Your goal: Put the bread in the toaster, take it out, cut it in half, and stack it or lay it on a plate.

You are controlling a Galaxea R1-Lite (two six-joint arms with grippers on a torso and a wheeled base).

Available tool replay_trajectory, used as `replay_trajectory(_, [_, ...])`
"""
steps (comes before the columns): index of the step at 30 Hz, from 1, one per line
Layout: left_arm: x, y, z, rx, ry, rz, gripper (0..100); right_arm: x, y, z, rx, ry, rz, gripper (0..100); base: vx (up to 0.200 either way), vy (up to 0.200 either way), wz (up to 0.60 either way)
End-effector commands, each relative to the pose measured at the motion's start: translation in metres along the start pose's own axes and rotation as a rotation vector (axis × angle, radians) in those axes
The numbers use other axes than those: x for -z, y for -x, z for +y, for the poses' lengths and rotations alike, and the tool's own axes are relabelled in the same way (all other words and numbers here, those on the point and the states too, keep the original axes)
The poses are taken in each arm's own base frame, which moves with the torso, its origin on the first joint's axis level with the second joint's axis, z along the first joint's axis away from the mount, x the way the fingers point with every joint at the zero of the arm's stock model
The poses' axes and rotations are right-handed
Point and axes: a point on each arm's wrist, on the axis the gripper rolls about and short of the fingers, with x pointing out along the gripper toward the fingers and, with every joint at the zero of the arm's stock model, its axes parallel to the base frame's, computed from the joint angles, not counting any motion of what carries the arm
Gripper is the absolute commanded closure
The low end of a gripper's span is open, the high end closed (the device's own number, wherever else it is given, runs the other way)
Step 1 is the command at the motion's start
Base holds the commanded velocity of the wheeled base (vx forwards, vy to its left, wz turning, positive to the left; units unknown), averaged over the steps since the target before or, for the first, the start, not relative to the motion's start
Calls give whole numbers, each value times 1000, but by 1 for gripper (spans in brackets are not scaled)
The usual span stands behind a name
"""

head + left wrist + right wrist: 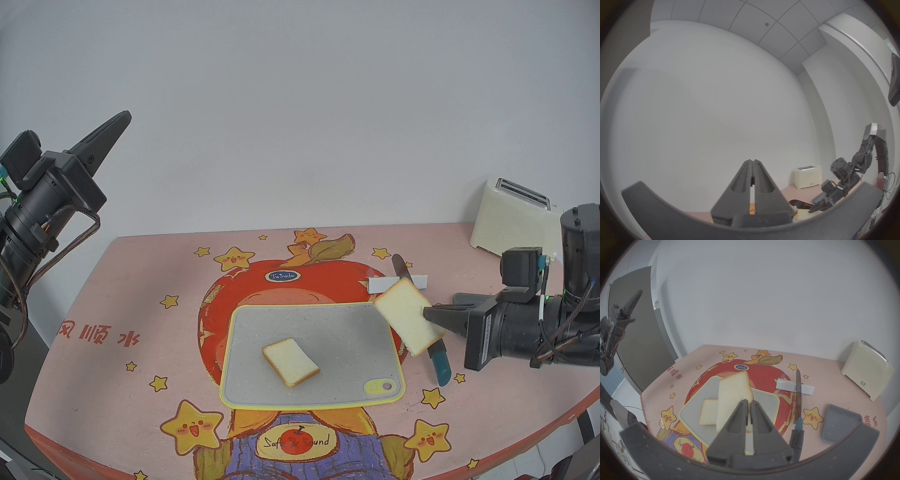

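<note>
Pink table spread across the lower half of the head view, big cartoon apple and stars printed on top. Dead centre, lying flat on that apple print: grey cutting board with a yellow rim. Far right, at the table's back corner, just above the right arm: cream toaster, slots facing up.

Stretched in from the right edge, low over the table: right gripper, pointing toward frame centre, clamped tight on the larger bread slice. Slice up off the table, tilted, pinched by its right-hand edge, hanging over the board's right rim and across the knife.

Over at the upper left, high above the table and well apart from everything on it: left gripper, aimed up and to the right. Fingers pressed together on nothing, with only a sliver of a gap between them in the left wrist view.

On the board, left of centre and toward the near edge: smaller bread piece, lying flat, crust along its edges, well apart from the held slice.

In the right wrist view, just beside the knife handle on the toaster's side: grey plate, resting on the table.

Right of the board: knife, teal handle toward the near edge, dark blade running back toward the wall, middle hidden behind the held slice. Crosswise under the blade, near its tip: white strip, just off the board's far right corner.
</note>
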Motion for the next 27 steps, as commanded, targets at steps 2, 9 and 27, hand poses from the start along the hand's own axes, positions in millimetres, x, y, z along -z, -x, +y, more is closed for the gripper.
replay_trajectory(2, [0, 0, 0, -1, 11, -1, 100, 4, -3, 0, 1, 2, -10, 100, 0, 0, 0])
replay_trajectory(9, [1, 0, 0, -1, 13, 2, 100, 3, -3, -1, 8, -2, -20, 100, 0, 0, 0])
replay_trajectory(27, [5, -1, 1, -10, 29, 16, 100, 5, -5, -3, 18, -3, 0, 100, 0, -111, 0])
